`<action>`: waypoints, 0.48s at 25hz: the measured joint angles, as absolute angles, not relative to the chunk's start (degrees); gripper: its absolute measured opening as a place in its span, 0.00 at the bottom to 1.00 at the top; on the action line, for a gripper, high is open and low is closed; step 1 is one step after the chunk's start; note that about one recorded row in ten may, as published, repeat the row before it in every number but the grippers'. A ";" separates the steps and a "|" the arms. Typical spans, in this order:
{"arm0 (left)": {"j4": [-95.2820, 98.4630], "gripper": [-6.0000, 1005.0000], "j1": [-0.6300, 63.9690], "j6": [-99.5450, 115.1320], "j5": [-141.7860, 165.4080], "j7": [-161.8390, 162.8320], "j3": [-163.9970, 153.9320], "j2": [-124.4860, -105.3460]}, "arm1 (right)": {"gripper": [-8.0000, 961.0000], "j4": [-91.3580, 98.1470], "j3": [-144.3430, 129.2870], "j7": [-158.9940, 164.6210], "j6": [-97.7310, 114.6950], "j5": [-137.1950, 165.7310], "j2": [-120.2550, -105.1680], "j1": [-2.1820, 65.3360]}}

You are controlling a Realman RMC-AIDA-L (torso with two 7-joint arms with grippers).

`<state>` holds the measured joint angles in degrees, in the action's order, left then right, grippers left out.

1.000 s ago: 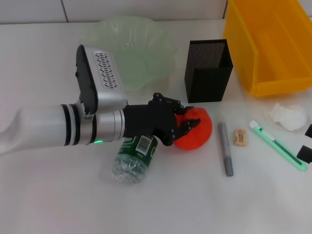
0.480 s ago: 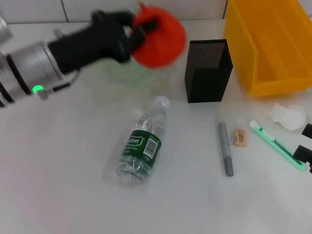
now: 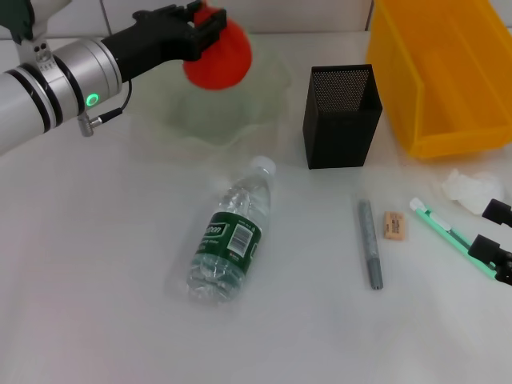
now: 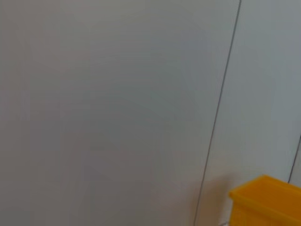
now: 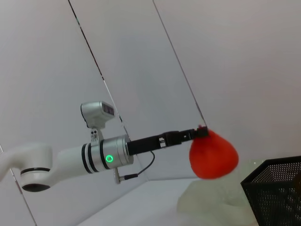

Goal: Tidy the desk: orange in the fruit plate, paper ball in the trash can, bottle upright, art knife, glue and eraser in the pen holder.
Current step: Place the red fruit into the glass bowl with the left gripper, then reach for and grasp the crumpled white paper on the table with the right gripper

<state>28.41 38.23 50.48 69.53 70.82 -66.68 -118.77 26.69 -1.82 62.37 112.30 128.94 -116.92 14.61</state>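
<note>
One orange (image 3: 216, 56), point toward the clamping left gripper (image 3: 204, 24), hangs above the fruit plate (image 3: 264, 96).

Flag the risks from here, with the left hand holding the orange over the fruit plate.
1. The left hand grips the orange only near its top, high above the fruit plate; released from there it could bounce or roll out.
2. The bottle lies on its side just in front of the plate, so a low retreat might knock it rolling.

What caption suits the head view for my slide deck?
Left gripper holds the orange above the fruit plate; bottle lies on its side.
</note>
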 joint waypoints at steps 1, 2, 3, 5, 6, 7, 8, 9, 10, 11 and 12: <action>28.06 0.30 38.10 49.53 69.29 70.64 -66.47 -118.90 | 0.83 26.62 -1.79 62.27 112.30 128.94 -116.92 14.61; 27.93 0.33 38.06 49.41 69.26 70.80 -66.37 -118.90 | 0.83 26.61 -1.79 62.24 112.30 128.94 -116.92 14.65; 27.92 0.35 37.91 49.30 69.21 71.01 -66.27 -118.87 | 0.83 26.61 -1.78 62.24 112.28 128.94 -116.94 14.75; 27.98 0.41 37.56 49.22 69.12 71.19 -66.15 -118.78 | 0.83 26.61 -1.77 62.23 112.16 128.94 -117.12 15.10; 28.11 0.43 37.29 49.23 69.10 71.25 -66.11 -118.72 | 0.83 26.61 -1.78 62.22 112.08 128.94 -117.22 15.38; 28.21 0.46 37.06 49.37 69.10 71.30 -66.11 -118.70 | 0.83 26.61 -1.81 62.22 112.02 128.94 -117.31 15.68; 28.50 0.49 36.49 50.38 69.09 71.61 -66.10 -118.62 | 0.83 26.62 -1.87 62.24 111.99 128.94 -117.32 16.06; 29.12 0.52 35.77 52.00 69.07 72.40 -66.06 -118.55 | 0.83 26.62 -1.96 62.24 111.97 128.94 -117.35 16.33; 30.24 0.54 34.61 54.46 69.12 74.07 -66.06 -118.42 | 0.83 26.62 -2.05 62.31 111.97 128.94 -117.37 16.62; 31.94 0.59 33.02 58.08 69.24 76.96 -66.05 -118.01 | 0.83 26.63 -2.03 62.51 111.96 128.94 -117.39 16.88; 31.94 0.64 33.02 58.08 69.24 76.96 -66.05 -118.01 | 0.83 26.64 -2.00 62.72 111.96 128.94 -117.39 17.15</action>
